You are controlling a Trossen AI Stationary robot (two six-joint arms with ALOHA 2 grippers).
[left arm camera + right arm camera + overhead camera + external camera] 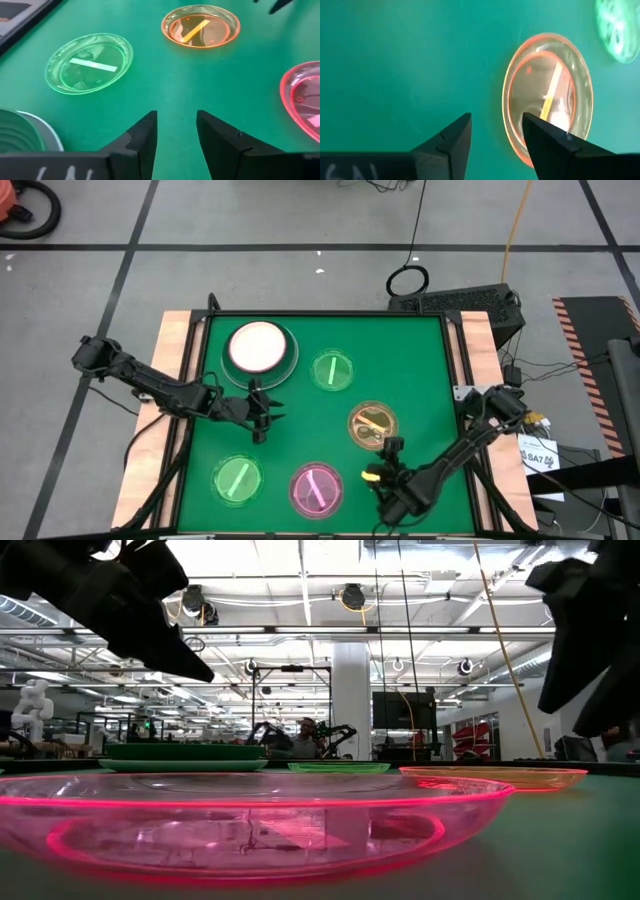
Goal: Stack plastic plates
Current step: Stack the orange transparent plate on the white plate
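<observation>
A stack of large plates (260,348), white-topped with a pink edge over dark green, sits at the far left of the green mat. Small see-through plates lie flat and apart: green (332,370), amber (372,425), a second green (238,478) and pink (316,488). My left gripper (270,413) hovers open just near of the stack, facing the green plate (89,67) and the amber plate (200,26); its fingers (175,130) hold nothing. My right gripper (390,448) is open above the mat by the amber plate's (550,95) near edge, with its tips (495,132) beside the rim.
Wooden rails (180,350) border the mat on the left and right. Bare green mat (300,425) lies between the plates at the middle. In the low view the pink plate (250,820) fills the foreground, with the stack (185,755) behind it. Cables and a power unit (470,302) lie off the table.
</observation>
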